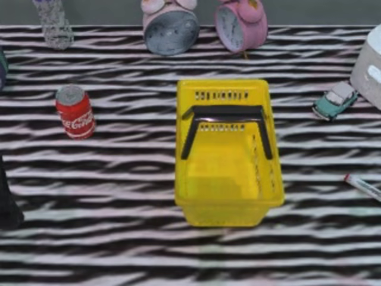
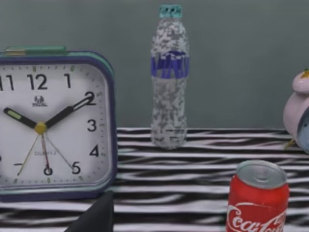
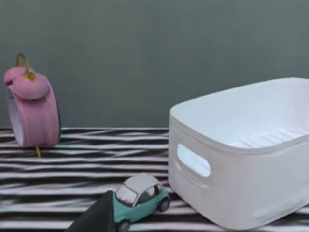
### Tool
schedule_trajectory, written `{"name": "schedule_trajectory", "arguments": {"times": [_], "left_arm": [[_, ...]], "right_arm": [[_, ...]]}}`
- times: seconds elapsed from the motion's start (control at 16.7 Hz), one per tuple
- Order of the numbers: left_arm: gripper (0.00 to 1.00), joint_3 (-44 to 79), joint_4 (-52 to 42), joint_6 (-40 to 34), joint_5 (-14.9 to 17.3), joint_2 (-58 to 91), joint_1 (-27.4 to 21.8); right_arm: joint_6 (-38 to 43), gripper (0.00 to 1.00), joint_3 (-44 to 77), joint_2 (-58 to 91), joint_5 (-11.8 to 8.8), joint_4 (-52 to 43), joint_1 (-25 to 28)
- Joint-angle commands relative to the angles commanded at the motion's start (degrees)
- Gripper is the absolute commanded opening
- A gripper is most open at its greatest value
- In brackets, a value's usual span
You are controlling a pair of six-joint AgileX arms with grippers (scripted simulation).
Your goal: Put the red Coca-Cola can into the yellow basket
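Upright red cylindrical Coca-Cola can [image 1: 75, 112], centre-left; yellow perforated plastic basket [image 1: 228, 208], centre. Left gripper's state indeterminable; approach can squarely at mid-height.

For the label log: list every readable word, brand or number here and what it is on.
"Coca-Cola": white script on the red Coca-Cola can.
"12, 1, 2, 3, 4, 5, 11": blue square clock dial.
Clock's small dial print: too blurred.
Bottle blue band: unreadable.
Yellow basket: no text.

White "Coca-Cola" script marks the red can [image 2: 257, 200]; the blue-framed clock [image 2: 53, 126] shows numerals.
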Motion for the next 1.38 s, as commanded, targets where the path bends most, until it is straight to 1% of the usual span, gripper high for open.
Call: {"name": "schedule_trajectory", "arguments": {"times": [0.18,0.3,0.54,0.84,1.38], "left_arm": [[1.00,0.48,-0.36,0.19,0.09,0.53,-0.13],[1.00,3.00,-2.20,1.11,0.49,3.24,-0.70],[1.00,13.90,-9.69,4.77,1.49,14.78,-2.47],[1.00,35.28,-23.94,11.62,2.37,37.89,-4.83],[1.00,82.33,-54.22,26.69,2.18,89.94,-7.80]], "right_arm": [[0.00,1.00,0.00,0.00,0.00,0.00,0.00],[0.00,1.00,0.00,0.00,0.00,0.00,0.00],[0.00,1.00,0.00,0.00,0.00,0.00,0.00],[0.00,1.00,0.00,0.00,0.00,0.00,0.00],[0.00,1.00,0.00,0.00,0.00,0.00,0.00]]}}
